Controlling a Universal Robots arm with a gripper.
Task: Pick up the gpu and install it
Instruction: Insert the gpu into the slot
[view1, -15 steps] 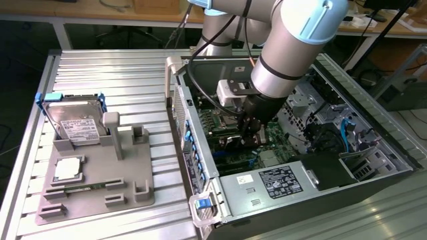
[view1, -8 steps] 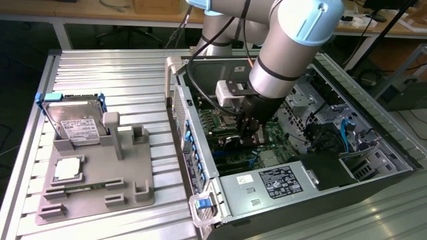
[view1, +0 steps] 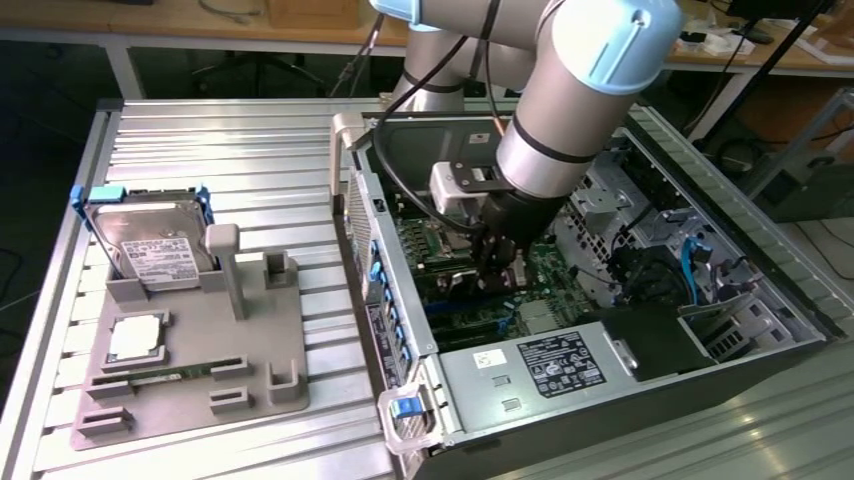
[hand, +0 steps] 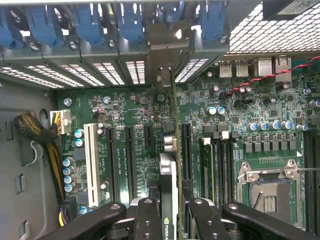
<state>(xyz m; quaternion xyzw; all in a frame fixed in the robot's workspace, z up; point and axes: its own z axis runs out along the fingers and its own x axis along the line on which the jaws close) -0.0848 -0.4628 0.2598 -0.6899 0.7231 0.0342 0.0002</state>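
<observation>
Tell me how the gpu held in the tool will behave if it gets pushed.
The gpu looks stiff: it stands straight, edge-on, in the tool. Gripped across its thin body, it may pivot if pushed sideways. Its board edge is bare, so probably fragile.

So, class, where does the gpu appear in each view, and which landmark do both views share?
Exterior view: the gpu hangs under the gripper inside the open case, over the motherboard.
Wrist view: the gpu stands edge-on between the gripper's fingers, above the expansion slots.
Shared landmark: the green motherboard.
</observation>
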